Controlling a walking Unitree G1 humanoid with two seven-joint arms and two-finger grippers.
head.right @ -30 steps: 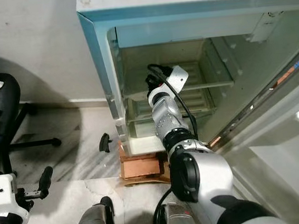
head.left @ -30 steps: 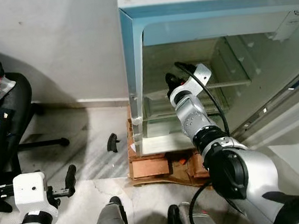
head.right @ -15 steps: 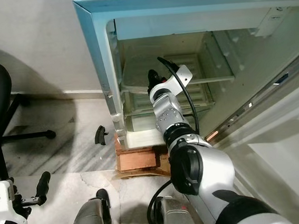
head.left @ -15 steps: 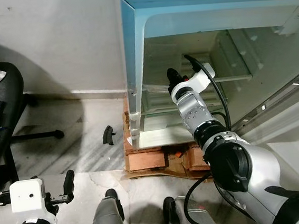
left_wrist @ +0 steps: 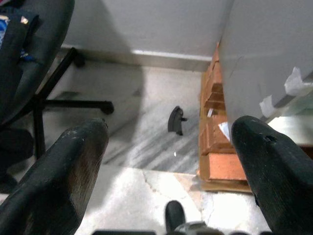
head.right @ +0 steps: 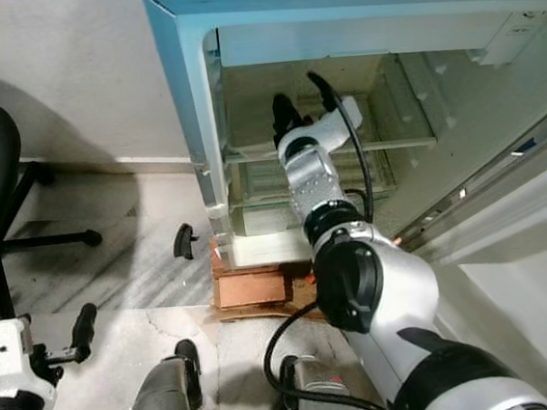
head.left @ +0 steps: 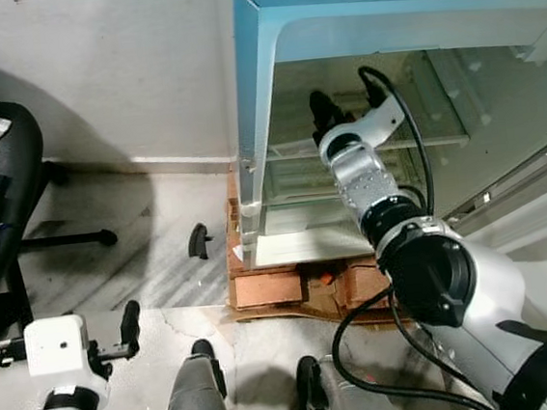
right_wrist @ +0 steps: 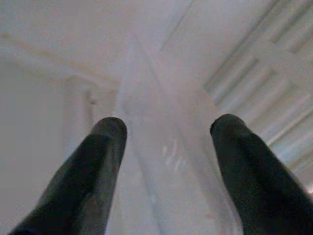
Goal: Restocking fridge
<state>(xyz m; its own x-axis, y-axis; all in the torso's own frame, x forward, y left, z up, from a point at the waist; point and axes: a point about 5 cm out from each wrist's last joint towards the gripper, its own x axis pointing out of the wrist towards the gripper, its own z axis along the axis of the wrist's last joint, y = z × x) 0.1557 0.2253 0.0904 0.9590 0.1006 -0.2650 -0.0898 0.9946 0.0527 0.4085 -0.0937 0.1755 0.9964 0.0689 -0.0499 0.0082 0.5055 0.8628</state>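
Two spread, empty fingers of the right pincer point(head.left: 324, 111) sit inside the fridge point(head.left: 253, 91) by the glass shelf point(right_wrist: 166, 166): knock risk; left pincer point(left_wrist: 166, 161) idles open.

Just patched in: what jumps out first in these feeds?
The right end effector reaches deep into the open fridge, fingers apart, above the glass shelf. The fridge stands on bricks. The left end effector hangs open high over the floor, beside a black office chair.
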